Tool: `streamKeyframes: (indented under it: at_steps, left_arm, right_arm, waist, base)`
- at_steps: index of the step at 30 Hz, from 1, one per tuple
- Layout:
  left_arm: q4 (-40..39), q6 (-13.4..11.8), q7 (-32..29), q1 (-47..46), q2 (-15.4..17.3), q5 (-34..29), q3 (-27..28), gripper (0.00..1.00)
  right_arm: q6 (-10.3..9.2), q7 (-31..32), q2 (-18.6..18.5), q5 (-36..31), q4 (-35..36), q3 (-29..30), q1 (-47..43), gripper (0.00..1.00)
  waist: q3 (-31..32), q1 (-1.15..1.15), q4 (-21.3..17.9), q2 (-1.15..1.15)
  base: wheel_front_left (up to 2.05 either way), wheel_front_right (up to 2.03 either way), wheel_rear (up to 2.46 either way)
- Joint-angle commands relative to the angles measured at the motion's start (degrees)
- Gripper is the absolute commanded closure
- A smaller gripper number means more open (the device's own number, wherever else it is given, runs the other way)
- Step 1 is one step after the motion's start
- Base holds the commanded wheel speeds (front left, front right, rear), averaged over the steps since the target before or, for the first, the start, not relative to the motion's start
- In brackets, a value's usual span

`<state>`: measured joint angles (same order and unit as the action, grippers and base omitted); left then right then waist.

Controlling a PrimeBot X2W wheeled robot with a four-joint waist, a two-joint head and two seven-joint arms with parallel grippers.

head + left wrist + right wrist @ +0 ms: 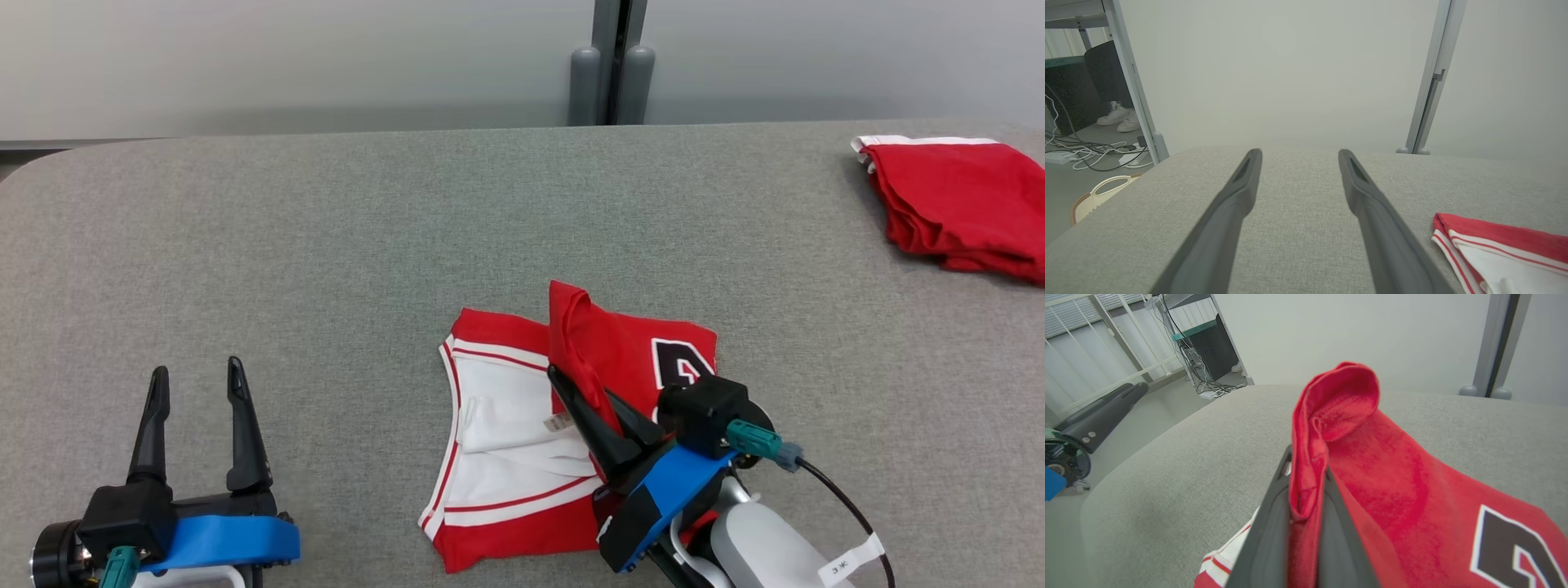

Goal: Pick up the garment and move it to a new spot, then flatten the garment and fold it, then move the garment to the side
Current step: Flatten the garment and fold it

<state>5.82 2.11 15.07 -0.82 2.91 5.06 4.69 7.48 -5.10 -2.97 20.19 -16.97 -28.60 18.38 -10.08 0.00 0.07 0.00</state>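
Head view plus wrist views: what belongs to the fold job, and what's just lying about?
Job:
- red-and-white garment with a black number, mid-table
- right gripper, fingers shut on its red fold
- left gripper, open, holding nothing
- grey table

Lying about:
- folded red garment, far right of the table
- floor cables and white shoes beyond the table

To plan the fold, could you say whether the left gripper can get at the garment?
Probably yes: the left gripper stands open, with just table between it and the garment.
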Motion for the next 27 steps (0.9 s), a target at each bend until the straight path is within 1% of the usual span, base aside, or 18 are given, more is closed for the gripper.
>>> streamKeyframes:
  at_steps: [1,8,10,11,12,13,17,19,23,27]
  left_arm:
    - [0.15,0.01,0.11,-0.90,0.00,0.27,-0.21,0.00]
    - [0.49,-0.33,0.11,-1.56,0.00,0.76,-1.28,0.00]
    - [0.56,-0.49,0.12,-1.70,0.01,0.88,-1.60,0.00]
    - [0.57,-0.61,0.11,-1.73,0.00,0.91,-1.76,0.00]
    - [0.58,-0.64,0.12,-1.73,0.00,0.88,-1.88,0.00]
    - [0.58,-0.70,0.11,-1.68,0.00,0.94,-1.94,0.00]
    - [0.41,-1.13,0.11,-0.93,0.00,1.02,-2.45,0.00]
    - [0.76,-0.81,0.11,-0.77,0.00,0.94,-2.23,0.00]
    - [1.25,-0.19,0.11,-0.59,0.00,0.74,-2.00,0.00]
    - [1.30,0.12,0.12,-0.12,0.00,0.37,-2.49,0.00]
  right_arm:
    - [0.03,-0.74,0.07,1.43,-0.80,-1.45,1.65,1.00]
    - [0.03,-2.44,0.08,5.16,-5.45,-5.64,6.07,1.00]
    - [0.03,-1.75,0.08,5.41,-7.21,-6.69,6.78,1.00]
    - [0.03,-2.02,0.09,5.50,-7.77,-7.00,7.19,0.62]
    - [0.03,-2.35,0.09,5.77,-8.27,-7.19,7.52,0.07]
    - [0.03,-2.70,0.09,6.12,-8.88,-7.45,7.57,0.00]
    - [0.03,-4.73,0.07,5.96,-10.78,-6.19,7.73,0.00]
    - [0.02,-6.05,0.07,5.06,-11.41,-4.58,7.67,0.00]
    - [0.02,-8.38,0.05,1.77,-11.80,1.49,6.50,0.00]
    - [0.03,-9.69,-1.08,-2.04,-9.21,8.39,4.19,0.00]
  waist:
    - [-0.19,0.00,0.58,0.00]
    - [-0.91,0.00,2.14,0.00]
    - [-1.05,0.00,2.41,0.00]
    - [-1.09,0.00,2.49,0.00]
    - [-1.10,0.00,2.54,0.00]
    - [-1.09,0.00,2.54,0.00]
    - [-0.63,0.00,1.95,0.00]
    - [-0.18,0.00,1.31,0.00]
    - [0.96,0.00,-0.15,0.00]
    - [1.88,0.00,-1.53,0.00]
  base:
    - [0.00,0.00,0.00]
    - [0.00,0.00,0.00]
    - [0.00,0.00,0.00]
    - [0.00,0.00,0.00]
    - [0.00,0.00,0.00]
    - [0.00,0.00,0.00]
    - [0.00,0.00,0.00]
    - [0.00,0.00,0.00]
    - [0.00,0.00,0.00]
    - [0.00,0.00,0.00]
